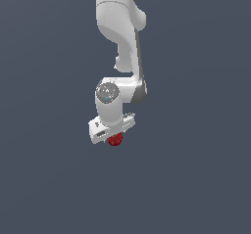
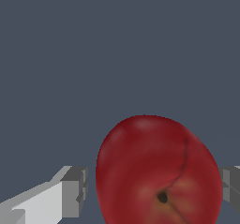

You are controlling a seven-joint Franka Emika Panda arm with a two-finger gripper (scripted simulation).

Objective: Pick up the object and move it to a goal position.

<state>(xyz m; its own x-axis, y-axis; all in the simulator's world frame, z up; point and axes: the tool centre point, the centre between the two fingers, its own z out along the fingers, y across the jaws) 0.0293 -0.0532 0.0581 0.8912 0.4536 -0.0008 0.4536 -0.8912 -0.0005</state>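
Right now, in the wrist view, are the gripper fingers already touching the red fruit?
No: the red fruit sits between the fingers, with a visible gap on the left side only.

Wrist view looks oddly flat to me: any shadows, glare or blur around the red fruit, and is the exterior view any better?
Wrist view: sharp, red fruit softly shaded with a faint sheen, no cast shadow, cropped at the frame edge. Exterior view: even flat light, no shadows, fruit tiny and half hidden under the gripper.
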